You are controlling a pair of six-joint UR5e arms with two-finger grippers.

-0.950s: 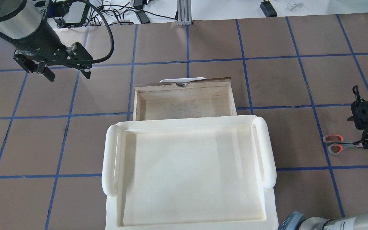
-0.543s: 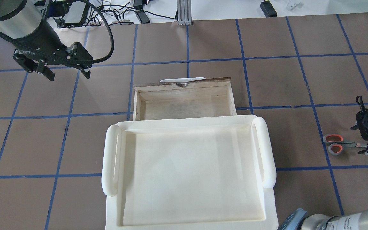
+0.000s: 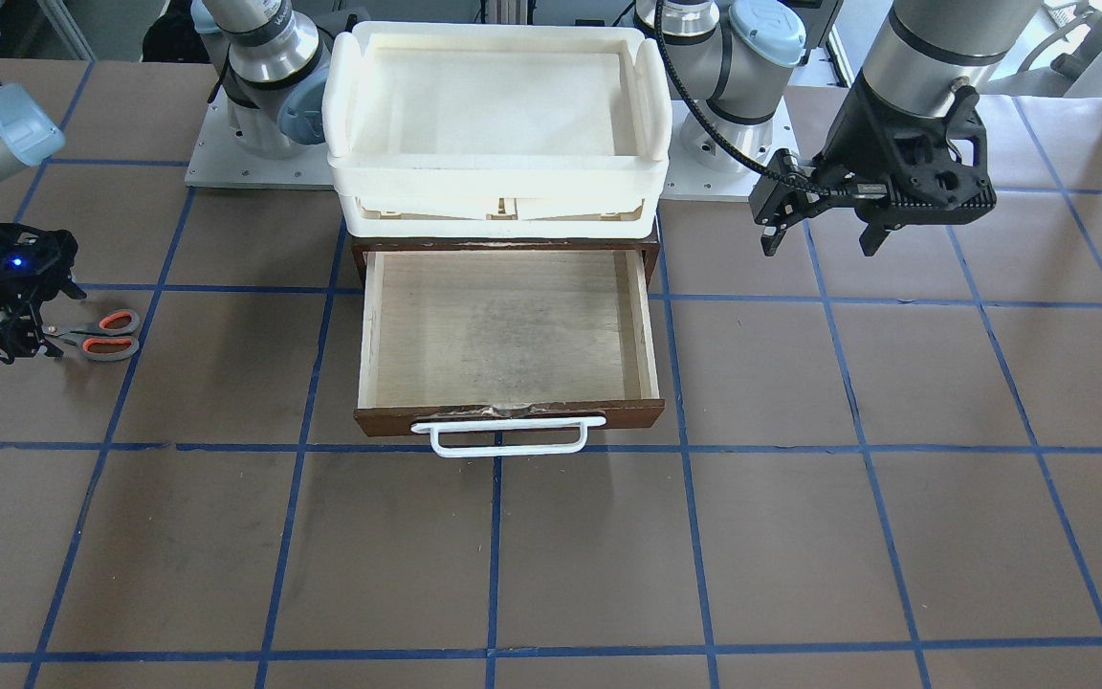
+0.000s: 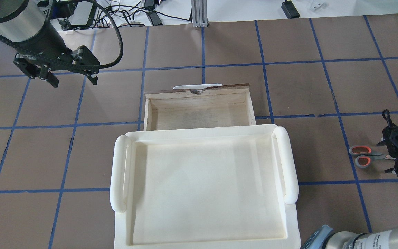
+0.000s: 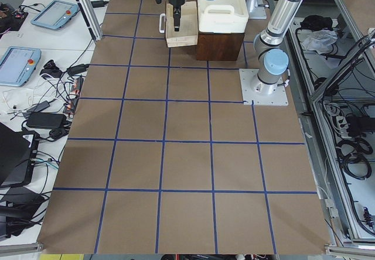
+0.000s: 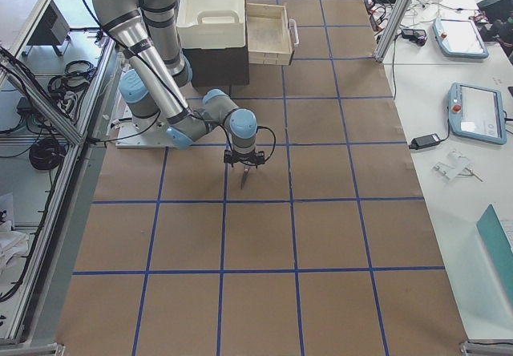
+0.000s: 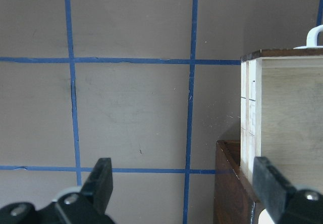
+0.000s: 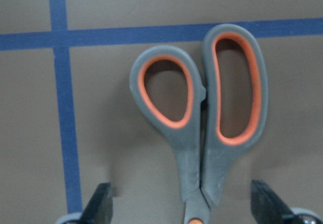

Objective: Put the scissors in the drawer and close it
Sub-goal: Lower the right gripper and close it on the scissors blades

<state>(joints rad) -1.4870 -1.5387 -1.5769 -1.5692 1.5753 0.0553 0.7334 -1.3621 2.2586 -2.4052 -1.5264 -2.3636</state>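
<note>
The scissors [image 4: 364,156], with grey handles and orange-red inner loops, lie flat on the table at the right; they also show in the front view [image 3: 99,335] and the right wrist view [image 8: 202,133]. My right gripper [image 4: 395,157] is open and low over them, a finger on each side of the blade end [image 8: 184,211]. The drawer [image 4: 199,95] is pulled out, its pale plywood inside bare [image 3: 508,325], with a white wire handle [image 3: 508,436] on its front. My left gripper [image 4: 73,81] is open and empty, held above the table left of the drawer [image 7: 282,113].
A cream-white plastic tray [image 4: 119,173] sits on top of the dark-brown cabinet [image 7: 229,183] that the drawer slides out of. Blue tape lines cross the brown table. Cables and devices lie beyond the far edge [image 4: 81,14].
My right gripper has shifted a little toward the robot's side and now sits lower, over the blade end of the scissors. The scissors, the drawer and the left arm have not moved.
</note>
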